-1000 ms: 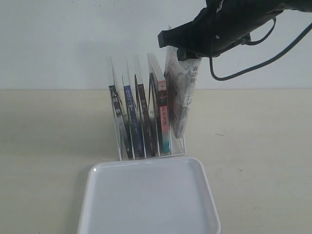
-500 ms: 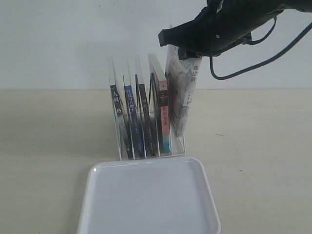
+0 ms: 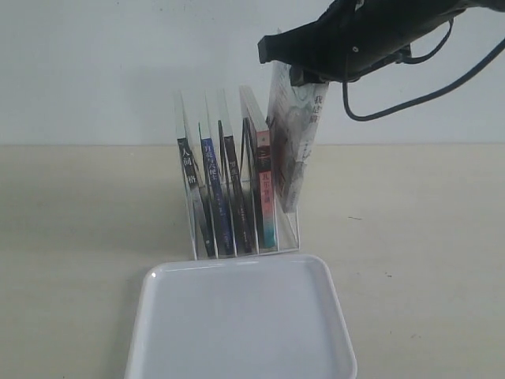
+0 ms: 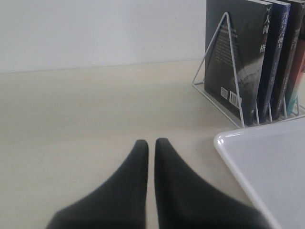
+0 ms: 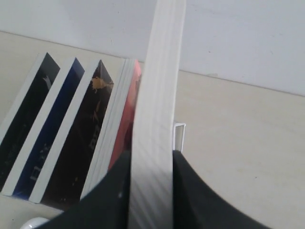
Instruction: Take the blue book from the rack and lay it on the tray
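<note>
Right gripper (image 3: 300, 73) clamped on a pale book (image 3: 293, 150), upper right.
Blue book (image 3: 211, 185) stands in the rack (image 3: 186, 118), mid-frame; the wrong book may land on the tray (image 3: 237, 324). Left gripper (image 4: 150, 149) has its jaws together.

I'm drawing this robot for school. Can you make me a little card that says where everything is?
right end effector: shut on the top of a white-covered book
white-covered book: upright, reaching higher than the others, at the right end of the rack
blue book: in the rack, second from the left, untouched
other books: two black-spined books, one red-and-teal book
tray: in front of the rack, no book on it
left end effector: shut, low over the table
</note>
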`<action>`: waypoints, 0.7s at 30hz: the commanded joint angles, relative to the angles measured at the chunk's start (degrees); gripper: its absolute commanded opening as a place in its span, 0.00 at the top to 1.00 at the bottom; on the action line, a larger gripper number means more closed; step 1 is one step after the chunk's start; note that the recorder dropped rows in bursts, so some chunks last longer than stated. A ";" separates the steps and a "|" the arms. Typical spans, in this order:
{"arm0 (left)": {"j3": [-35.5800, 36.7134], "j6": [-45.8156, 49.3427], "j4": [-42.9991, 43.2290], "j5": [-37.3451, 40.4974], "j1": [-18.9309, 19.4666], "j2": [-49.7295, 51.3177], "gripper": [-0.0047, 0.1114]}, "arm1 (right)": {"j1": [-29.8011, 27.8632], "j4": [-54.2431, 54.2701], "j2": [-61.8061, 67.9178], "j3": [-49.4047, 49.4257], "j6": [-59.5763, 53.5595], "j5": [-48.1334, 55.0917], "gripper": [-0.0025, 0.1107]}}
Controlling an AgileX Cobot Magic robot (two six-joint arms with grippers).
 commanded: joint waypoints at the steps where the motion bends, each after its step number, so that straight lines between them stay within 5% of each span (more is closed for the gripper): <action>1: -0.17 0.23 -0.16 -0.17 0.18 -0.12 0.92 | 0.08 0.07 -3.31 -1.02 0.33 -4.50 0.92; 21: -0.17 0.23 -0.16 -0.17 0.18 -0.12 0.92 | 0.08 -0.04 -5.49 -1.02 0.33 -4.30 0.92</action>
